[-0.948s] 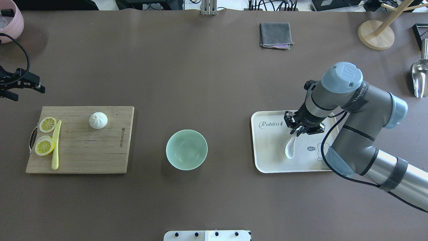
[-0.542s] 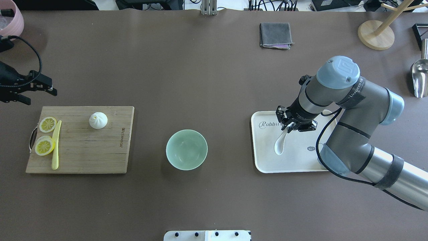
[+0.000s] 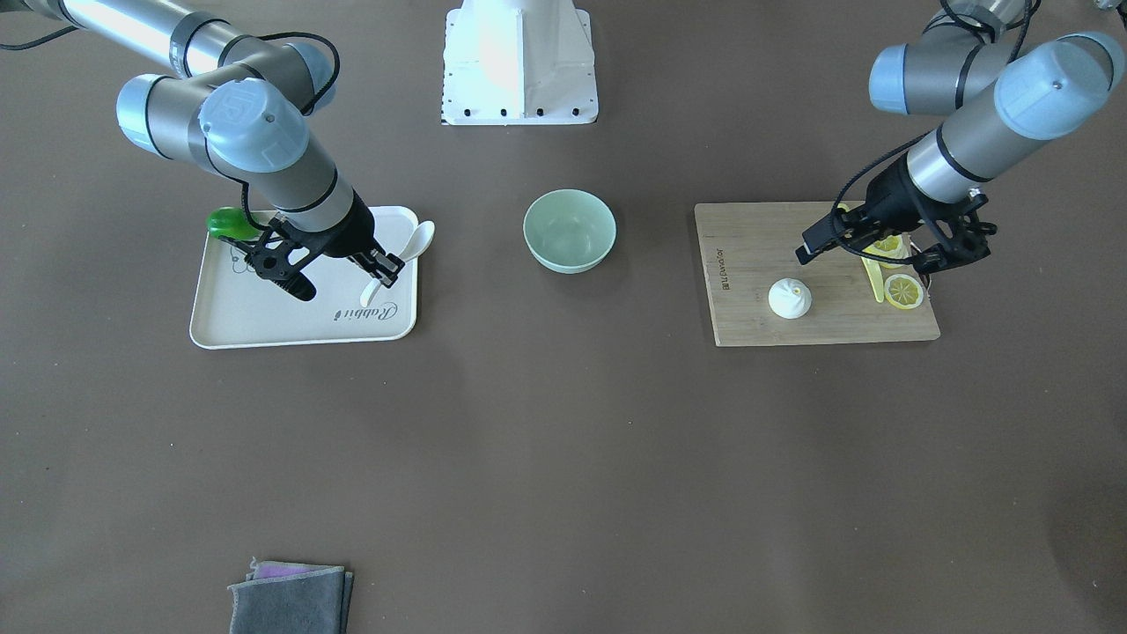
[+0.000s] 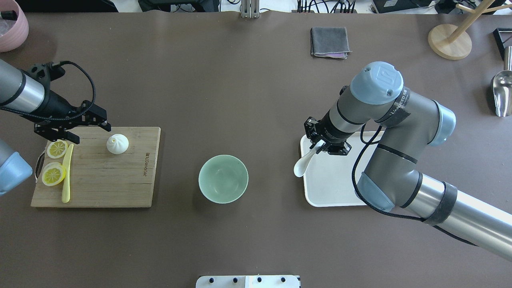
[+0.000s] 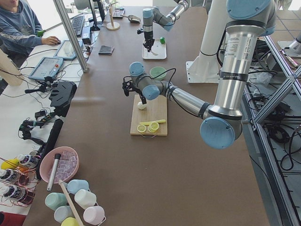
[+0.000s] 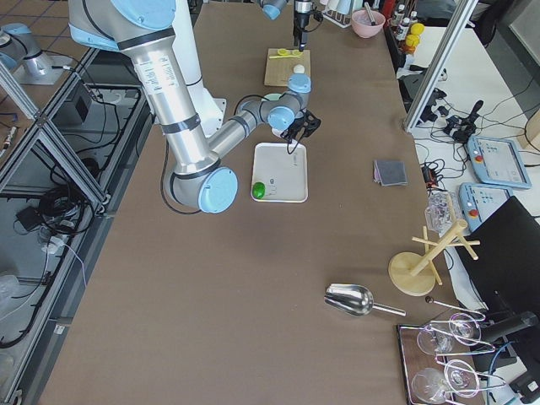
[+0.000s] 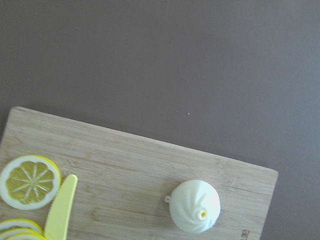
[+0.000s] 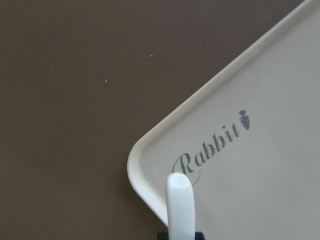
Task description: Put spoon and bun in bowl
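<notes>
1. The step in hand is, as I judge it, the carrying of the white ceramic soup spoon (image 4: 301, 167) to the round pale mint-green bowl (image 4: 216, 188). The right hand (image 4: 323, 147) is closed on the short handle of the spoon. The deep scoop hangs down and points toward the bowl, just over the edge of the cream rectangular tray (image 4: 332, 188).

2. The bowl stands alone on the brown counter (image 4: 240, 100), between the tray and the wooden cutting board (image 4: 120, 180). Nothing is inside it, so neither part of the task is done.

3. The small white pleated bun (image 4: 117, 143) sits upright on the board, near its far edge and apart from the yellow lemon slices (image 4: 54, 175) and the long yellow plastic knife (image 4: 67, 172).

4. The left hand (image 4: 92, 134) is empty, with its fingers spread wide. It hovers above the far edge of the board, just beside the bun and not around it.

5. For the next move, the right hand has to cross the bare counter until the scoop is above the bowl, come lower, and only then release. A release from too high could make the spoon bounce or knock the bowl.

6. The left hand has to shift sideways until its fingers stand on both sides of the bun, then descend and close gently, because the bun is round and could roll away.
</notes>
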`<action>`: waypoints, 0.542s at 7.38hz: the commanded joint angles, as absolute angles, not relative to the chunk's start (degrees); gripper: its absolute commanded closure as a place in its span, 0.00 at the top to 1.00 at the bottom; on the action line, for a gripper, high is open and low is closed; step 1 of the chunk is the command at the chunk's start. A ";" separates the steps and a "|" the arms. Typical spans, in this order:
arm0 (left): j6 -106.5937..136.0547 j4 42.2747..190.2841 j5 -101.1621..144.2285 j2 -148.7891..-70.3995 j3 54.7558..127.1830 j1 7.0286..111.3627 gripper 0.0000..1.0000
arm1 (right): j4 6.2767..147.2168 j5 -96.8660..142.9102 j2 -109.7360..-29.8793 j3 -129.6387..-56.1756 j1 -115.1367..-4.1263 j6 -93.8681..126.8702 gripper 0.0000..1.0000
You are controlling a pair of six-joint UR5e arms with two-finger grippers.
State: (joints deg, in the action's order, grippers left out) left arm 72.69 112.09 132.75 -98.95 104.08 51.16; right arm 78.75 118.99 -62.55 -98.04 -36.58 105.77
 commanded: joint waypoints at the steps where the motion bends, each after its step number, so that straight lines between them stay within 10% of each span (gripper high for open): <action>1: 73.92 112.06 127.37 -99.14 103.80 45.98 0.98 | 78.92 113.57 -57.86 -98.35 -33.32 117.45 0.00; 4: 67.95 112.06 127.18 -98.17 101.09 47.80 0.98 | 88.14 107.95 -48.26 -98.52 -29.02 123.57 0.00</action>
